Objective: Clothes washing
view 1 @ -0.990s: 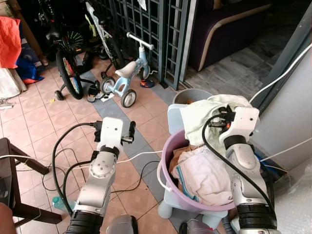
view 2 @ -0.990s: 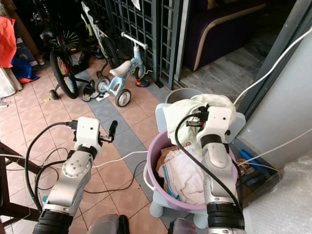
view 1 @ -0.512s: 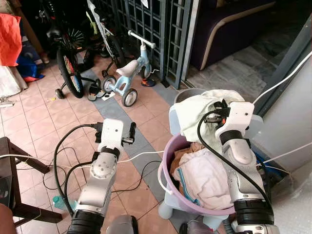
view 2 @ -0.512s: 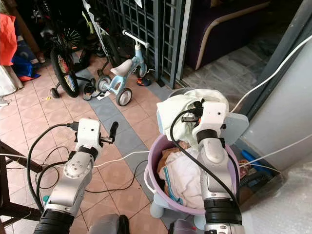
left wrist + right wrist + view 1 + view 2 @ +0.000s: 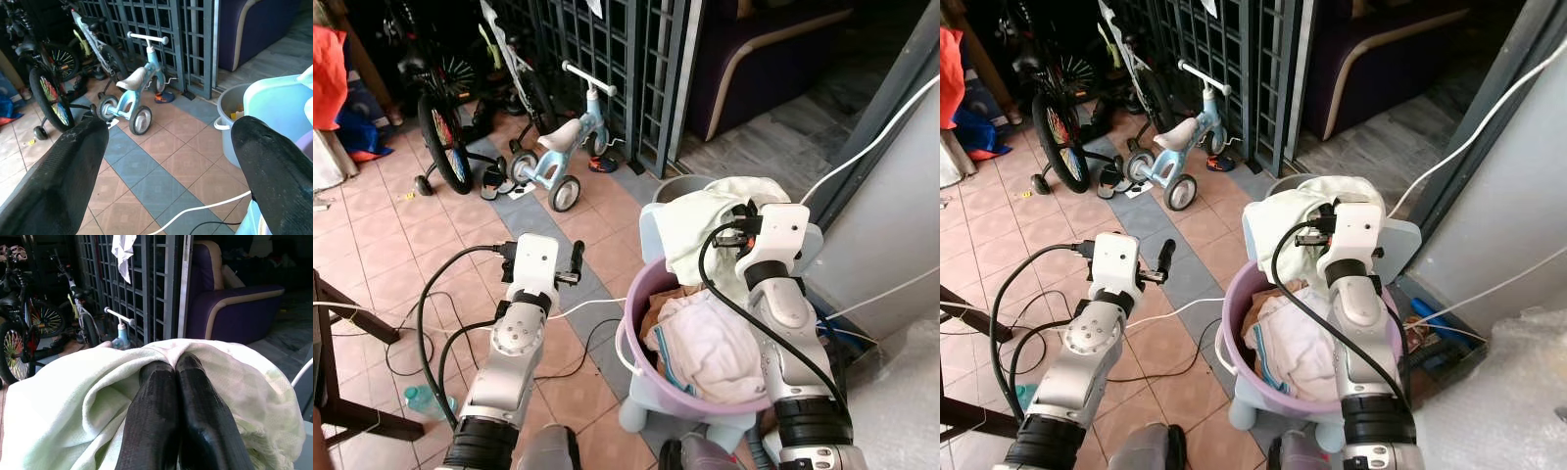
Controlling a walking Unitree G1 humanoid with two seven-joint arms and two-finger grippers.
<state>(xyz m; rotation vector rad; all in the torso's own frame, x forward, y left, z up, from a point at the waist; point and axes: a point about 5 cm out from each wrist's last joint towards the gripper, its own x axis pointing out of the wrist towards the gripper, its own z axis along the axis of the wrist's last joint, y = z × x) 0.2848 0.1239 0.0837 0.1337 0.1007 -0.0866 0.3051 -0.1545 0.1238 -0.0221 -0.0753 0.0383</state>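
Gripping one pale cloth [image 5: 73, 411] above the tub [image 5: 636, 364], right gripper [image 5: 176, 377] clamped; left gripper [image 5: 171, 147] apart; wrist view reveals sofa [image 5: 234, 308]

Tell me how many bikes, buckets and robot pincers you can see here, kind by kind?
Bikes: 3 – a light blue balance bike, a black bicycle, a white bicycle.
Buckets: 2 – a purple basin of laundry, a grey bucket.
Pincers: 2 – left pincer open, right pincer shut on a pale green cloth.
Total: 7.
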